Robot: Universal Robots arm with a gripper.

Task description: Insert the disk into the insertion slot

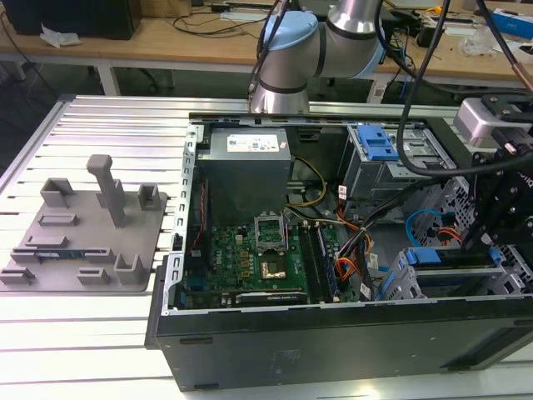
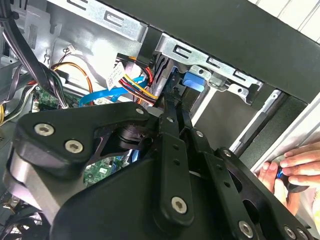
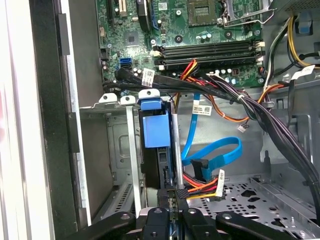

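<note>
Blue plastic is framing the black rectangular disk (image 3: 156, 131), standing on edge inside the grey perforated sheet-metal insertion slot (image 3: 131, 150), walls close alongside; black fingers (image 3: 181, 196) are pinching its outer edge, nearly closed.

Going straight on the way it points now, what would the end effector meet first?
Most likely the blue-framed black rectangular disk, standing edge-on in the grey sheet-metal insertion slot right ahead of the end effector; whether they already touch is unclear.
</note>
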